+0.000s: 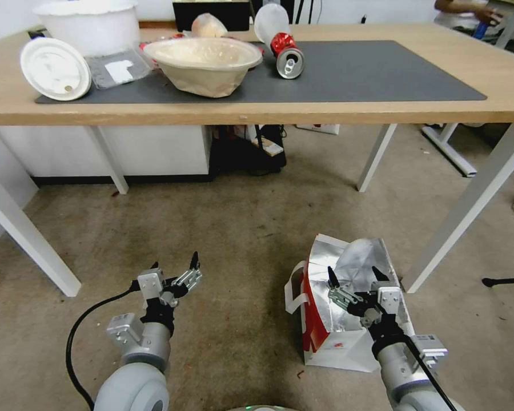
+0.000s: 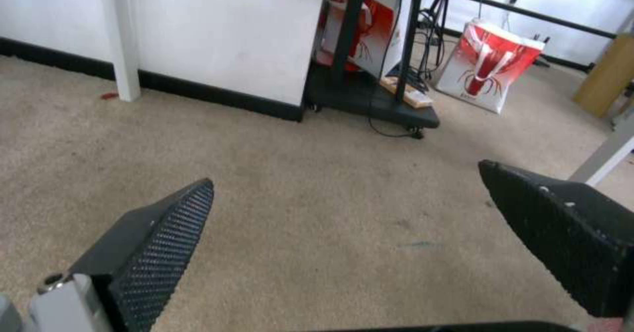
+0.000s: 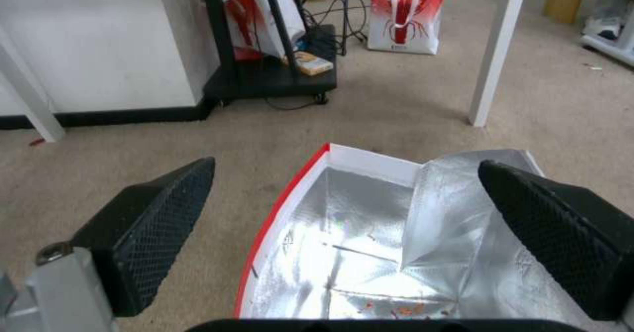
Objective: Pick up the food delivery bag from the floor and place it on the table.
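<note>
No text, label or number is legible on anything in view

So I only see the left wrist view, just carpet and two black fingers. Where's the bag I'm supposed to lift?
Observer: The bag stands open on the floor, right under the right gripper.
Operator: Is that gripper holding it?
Observer: No. Its fingers are spread wide over the foil-lined mouth and grip nothing.
Operator: And the table?
Observer: The table is straight ahead. A bowl and a tipped can lie near the middle of its mat.
</note>
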{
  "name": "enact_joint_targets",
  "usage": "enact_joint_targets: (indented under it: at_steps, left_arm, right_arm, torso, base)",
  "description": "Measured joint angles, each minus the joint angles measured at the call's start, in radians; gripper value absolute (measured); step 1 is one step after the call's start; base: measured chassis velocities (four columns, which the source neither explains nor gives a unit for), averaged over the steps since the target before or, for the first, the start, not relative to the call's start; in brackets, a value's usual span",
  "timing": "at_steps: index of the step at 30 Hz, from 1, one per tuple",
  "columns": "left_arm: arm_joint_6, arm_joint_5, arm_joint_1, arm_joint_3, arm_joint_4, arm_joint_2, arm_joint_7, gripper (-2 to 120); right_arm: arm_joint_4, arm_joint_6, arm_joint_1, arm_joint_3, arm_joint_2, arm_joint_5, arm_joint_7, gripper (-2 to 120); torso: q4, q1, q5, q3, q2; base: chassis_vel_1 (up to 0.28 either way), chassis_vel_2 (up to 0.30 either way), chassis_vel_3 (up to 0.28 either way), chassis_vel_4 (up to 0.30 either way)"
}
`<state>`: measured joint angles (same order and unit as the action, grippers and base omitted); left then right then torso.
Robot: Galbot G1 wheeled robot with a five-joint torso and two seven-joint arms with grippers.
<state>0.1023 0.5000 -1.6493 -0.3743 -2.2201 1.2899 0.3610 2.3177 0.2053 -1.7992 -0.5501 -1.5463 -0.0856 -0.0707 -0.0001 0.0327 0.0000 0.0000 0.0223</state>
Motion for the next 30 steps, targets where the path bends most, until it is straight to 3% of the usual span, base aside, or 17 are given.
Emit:
enact_joint_targets:
  at_steps: [10,14,19,21,30]
  left_arm:
    - [-0.062,-0.018,0.006,-0.002,0.030,0.000,-0.016,100]
    - [-0.085,-0.068,0.006,-0.007,0.046,-0.003,-0.052,100]
    - [-0.094,-0.091,-0.004,-0.005,0.049,-0.002,-0.071,100]
    - [-0.095,-0.108,-0.004,-0.001,0.053,-0.001,-0.073,100]
    - [-0.104,-0.115,-0.003,-0.011,0.063,-0.005,-0.072,100]
  right_arm:
    - [-0.031,-0.019,0.018,-0.030,0.012,0.003,-0.012,100]
    - [-0.078,-0.036,0.060,-0.086,0.062,-0.006,-0.039,100]
    - [-0.144,-0.031,0.134,-0.151,0.179,-0.064,-0.077,100]
    - [-0.219,-0.036,0.192,-0.171,0.269,-0.115,-0.101,100]
    - [-0.421,-0.010,0.355,-0.137,0.462,-0.169,-0.086,100]
  torso:
    - [-0.0001,0.000,0.0001,0.000,0.004]
    - [-0.0001,0.000,0.0002,0.000,0.005]
    - [-0.0001,0.001,0.0003,0.000,0.006]
    - [-0.0001,0.001,0.0004,0.000,0.007]
    - [0.0000,0.001,0.0002,0.000,0.009]
  base:
    - [0.000,0.000,0.000,0.000]
    - [0.000,0.000,0.000,0.000]
    - [0.000,0.000,0.000,0.000]
    - [0.000,0.000,0.000,0.000]
    - [0.000,0.000,0.000,0.000]
